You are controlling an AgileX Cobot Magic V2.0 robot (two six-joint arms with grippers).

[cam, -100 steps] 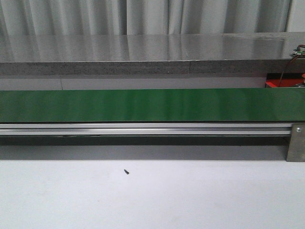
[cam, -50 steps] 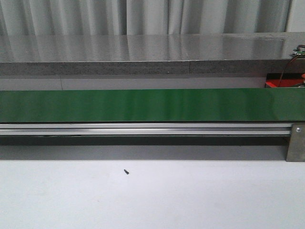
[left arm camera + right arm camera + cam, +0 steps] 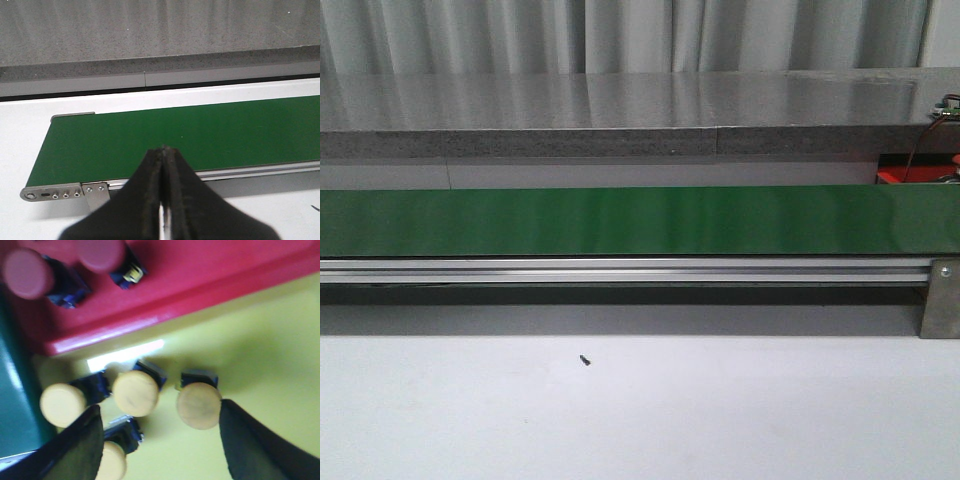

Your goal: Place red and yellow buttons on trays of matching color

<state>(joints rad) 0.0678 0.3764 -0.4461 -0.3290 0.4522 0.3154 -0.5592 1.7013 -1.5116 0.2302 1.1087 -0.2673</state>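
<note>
The left tool (image 3: 163, 150) is hanging pinched together over the belt (image 3: 200, 135); the right tool (image 3: 160, 440) is spreading wide (gripping nothing) over yellow buttons (image 3: 198, 405) in the yellow tray (image 3: 270, 350)

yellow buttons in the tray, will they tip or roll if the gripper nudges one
Probably tip. Each yellow button pairs a wide round cap with a narrower dark body, and all stand upright in the yellow tray. A rounded cap might roll in a short arc; the squarish body should stop it. They look stiff and light, and the open right gripper could scatter the close neighbours.
</note>
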